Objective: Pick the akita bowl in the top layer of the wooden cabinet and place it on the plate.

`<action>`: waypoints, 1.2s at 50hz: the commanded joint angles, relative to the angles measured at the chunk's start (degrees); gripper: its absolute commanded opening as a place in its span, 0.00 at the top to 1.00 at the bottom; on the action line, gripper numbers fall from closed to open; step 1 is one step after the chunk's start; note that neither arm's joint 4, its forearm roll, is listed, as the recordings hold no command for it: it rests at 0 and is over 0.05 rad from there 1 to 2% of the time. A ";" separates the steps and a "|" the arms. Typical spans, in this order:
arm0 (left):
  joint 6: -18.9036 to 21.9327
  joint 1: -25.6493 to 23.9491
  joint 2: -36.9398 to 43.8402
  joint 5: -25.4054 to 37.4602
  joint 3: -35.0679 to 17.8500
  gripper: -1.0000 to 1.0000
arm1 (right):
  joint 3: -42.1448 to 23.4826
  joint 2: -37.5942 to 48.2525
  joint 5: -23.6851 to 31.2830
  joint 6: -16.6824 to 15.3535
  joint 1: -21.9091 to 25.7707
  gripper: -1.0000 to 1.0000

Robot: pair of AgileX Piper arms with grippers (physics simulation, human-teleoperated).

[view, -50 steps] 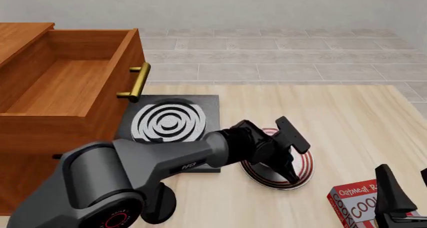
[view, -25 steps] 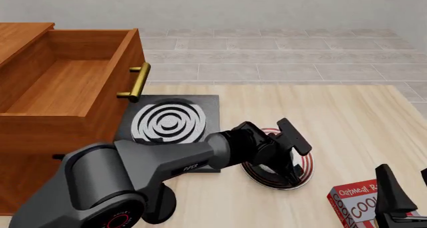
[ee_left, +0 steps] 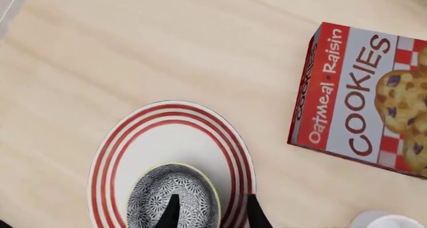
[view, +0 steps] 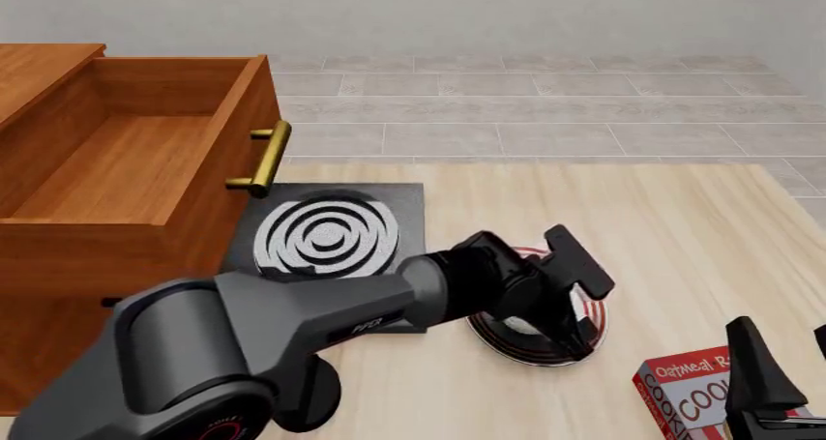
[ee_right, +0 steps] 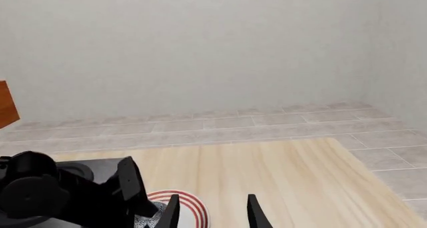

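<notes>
Left gripper (view: 572, 336) over the plate (view: 591, 316), which lies on the table near its middle, right of centre, just beside the black slab with white spiral rings (view: 327, 235). In the left wrist view the akita bowl (ee_left: 175, 193) sits on the plate (ee_left: 172, 138), off-centre toward the rim nearest the camera; one dark fingertip (ee_left: 169, 214) lies across the bowl's patterned inside and the other stands outside its wall over the red rings, so the jaws straddle the rim with a modest gap. Whether the pads press the wall or have let go cannot be told from these pictures. The bowl is round, with no long axis; it lies directly under the left gripper, and the left arm is far the nearer, so the coming move is judged to be a release and a straight lift clear. The right gripper (ee_right: 212, 211) hangs at the table's near right edge beside the cookie box (view: 684, 392), its fingers apart and holding nothing. The top layer (view: 193, 155) of the wooden cabinet (view: 52, 295) stands pulled out, nothing visible inside. In the front view the left wrist hides the bowl and much of the plate; the bowl's near side is cut off in the left wrist view
</notes>
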 commanded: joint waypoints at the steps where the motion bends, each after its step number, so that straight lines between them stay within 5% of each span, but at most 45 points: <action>1: -0.72 -1.25 -1.45 1.29 -1.09 0.00 | 0.00 0.00 0.00 0.02 0.00 0.00; 60: 0.60 -1.97 -11.06 4.27 -0.13 0.00 | -0.13 0.00 -0.49 -1.74 0.95 0.00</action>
